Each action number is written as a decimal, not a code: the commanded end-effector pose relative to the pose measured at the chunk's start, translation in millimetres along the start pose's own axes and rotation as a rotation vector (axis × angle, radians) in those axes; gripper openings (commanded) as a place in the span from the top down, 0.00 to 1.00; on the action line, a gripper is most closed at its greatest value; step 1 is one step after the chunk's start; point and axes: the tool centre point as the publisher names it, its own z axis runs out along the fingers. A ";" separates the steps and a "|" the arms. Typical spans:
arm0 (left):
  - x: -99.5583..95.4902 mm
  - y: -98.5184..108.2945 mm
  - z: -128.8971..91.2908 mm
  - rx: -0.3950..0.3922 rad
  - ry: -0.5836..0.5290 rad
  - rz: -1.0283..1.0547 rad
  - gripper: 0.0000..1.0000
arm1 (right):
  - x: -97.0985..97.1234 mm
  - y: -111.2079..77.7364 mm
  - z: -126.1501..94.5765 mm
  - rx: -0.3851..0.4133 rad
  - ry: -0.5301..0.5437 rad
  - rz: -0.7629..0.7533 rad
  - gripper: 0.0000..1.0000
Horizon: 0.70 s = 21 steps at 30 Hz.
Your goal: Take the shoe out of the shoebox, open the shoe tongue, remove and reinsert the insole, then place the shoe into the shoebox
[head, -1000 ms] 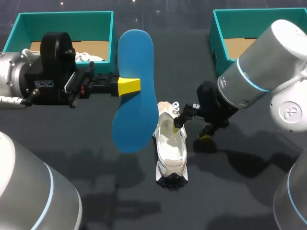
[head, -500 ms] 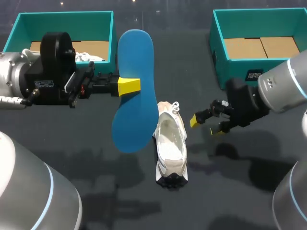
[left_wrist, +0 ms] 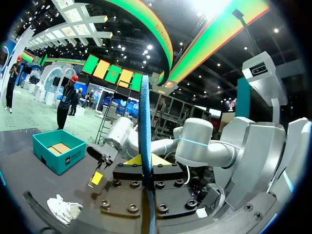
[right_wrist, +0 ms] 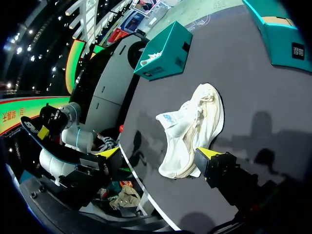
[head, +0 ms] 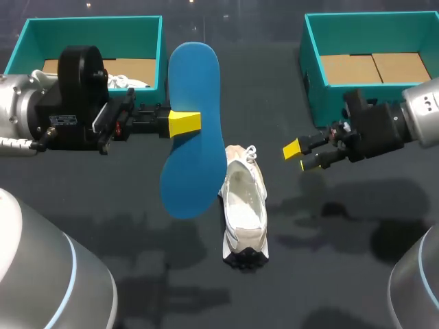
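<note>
Shoe (head: 245, 205): white, lying on the dark table (head: 343, 240) near its middle, opening upward, heel end toward the robot, laces at the far end. It is outside both boxes and nothing is touching it.

Insole (head: 192, 130): blue, held in the air above the table, to the left of the shoe. In the head view its broad face shows and its lower end overlaps the shoe's left edge; contact there cannot be confirmed. In the left wrist view it appears edge-on, standing straight up between the fingers.

Left gripper (head: 184, 123): clamped on the insole about halfway along its length, with a yellow tip on either face.

Right gripper (head: 299, 157): hanging over the table to the right of the shoe and apart from it. Fingers are spread wide with nothing between them. In its own wrist view the shoe lies ahead of the fingers, on the table.

Left shoebox (head: 89, 27): teal, at the far left of the table, open-topped, with a white item (head: 130, 82) inside that is partly hidden by the arm.

Right shoebox (head: 312, 68): teal, at the far right, open-topped, with a bare cardboard floor showing
</note>
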 end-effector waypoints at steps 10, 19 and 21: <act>0.3 1.2 0.8 0.002 -0.001 0.000 1.00 | 27.5 17.1 -18.5 -0.090 0.182 0.167 0.00; 0.3 1.2 0.8 0.002 -0.001 0.000 1.00 | 27.5 17.1 -18.5 -0.090 0.182 0.167 0.00; 0.3 1.2 0.8 0.002 -0.001 0.000 1.00 | 29.9 21.0 -19.4 -0.098 0.200 0.195 0.00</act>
